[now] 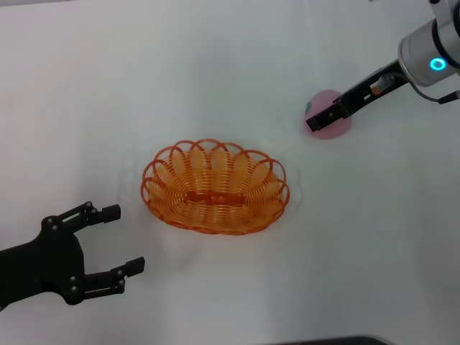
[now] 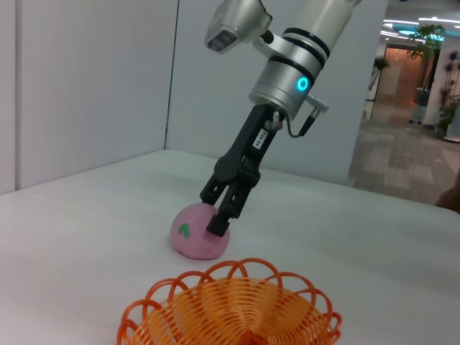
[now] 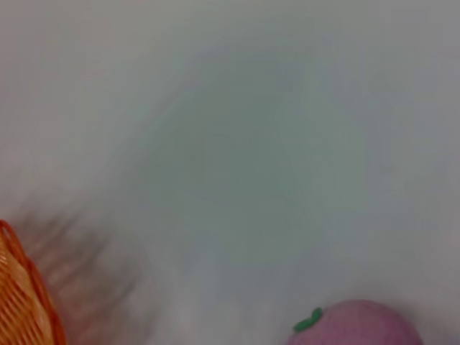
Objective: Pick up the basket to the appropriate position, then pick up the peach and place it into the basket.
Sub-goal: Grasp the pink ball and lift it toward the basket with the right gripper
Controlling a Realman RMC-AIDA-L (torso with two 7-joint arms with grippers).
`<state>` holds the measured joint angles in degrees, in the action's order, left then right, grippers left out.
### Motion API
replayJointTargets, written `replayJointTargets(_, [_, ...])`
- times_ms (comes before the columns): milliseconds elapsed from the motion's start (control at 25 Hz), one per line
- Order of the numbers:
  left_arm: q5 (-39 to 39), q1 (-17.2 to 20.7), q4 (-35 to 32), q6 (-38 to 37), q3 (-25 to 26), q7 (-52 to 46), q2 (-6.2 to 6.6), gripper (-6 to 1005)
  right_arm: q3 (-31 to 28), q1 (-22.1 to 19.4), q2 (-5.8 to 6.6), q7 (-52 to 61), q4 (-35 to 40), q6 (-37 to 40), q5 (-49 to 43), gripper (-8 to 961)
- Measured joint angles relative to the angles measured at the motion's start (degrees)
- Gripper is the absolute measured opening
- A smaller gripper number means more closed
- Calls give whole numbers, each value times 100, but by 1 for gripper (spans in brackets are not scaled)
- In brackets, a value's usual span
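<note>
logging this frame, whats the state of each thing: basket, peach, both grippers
basket: upright on the table, empty
peach: on the table outside the basket, right gripper's fingers around it
right gripper: down at the peach
left gripper: open, holds nothing, beside the basket

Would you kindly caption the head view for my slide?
Right gripper at the peach; the basket sits mid-table; left gripper open beside it.

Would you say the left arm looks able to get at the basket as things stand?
Probably yes. The left gripper is open beside the basket, with only bare table between them. The right gripper is off at the peach, clear of that path.
</note>
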<state>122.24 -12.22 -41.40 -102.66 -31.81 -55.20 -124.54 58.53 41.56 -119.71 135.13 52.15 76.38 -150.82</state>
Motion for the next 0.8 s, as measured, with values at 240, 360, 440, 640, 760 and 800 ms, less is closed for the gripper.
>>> replayJointTargets(240, [-9, -3, 1, -8, 0, 0, 0, 884, 18, 2, 0, 4, -80, -78, 0, 929])
replayJointTargets(360, [-8, -7, 5, 6, 0, 0, 0, 884, 18, 0, 0, 39, -82, -87, -2, 928])
replayJointTargets(440, [-17, 0, 8, 7, 0, 0, 0, 884, 7, -5, 7, 106, -82, -90, -2, 927])
replayJointTargets(640, [-15, 11, 10, 11, 0, 0, 0, 884, -59, -38, 17, 180, -29, -95, 3, 760])
replayJointTargets(760, [-15, 16, 10, 19, 0, 0, 0, 884, -32, -41, 18, 216, -27, -88, 1, 694])
replayJointTargets(800, [-17, 17, 10, 19, 0, 0, 0, 884, -22, -42, 18, 223, -26, -79, -1, 672])
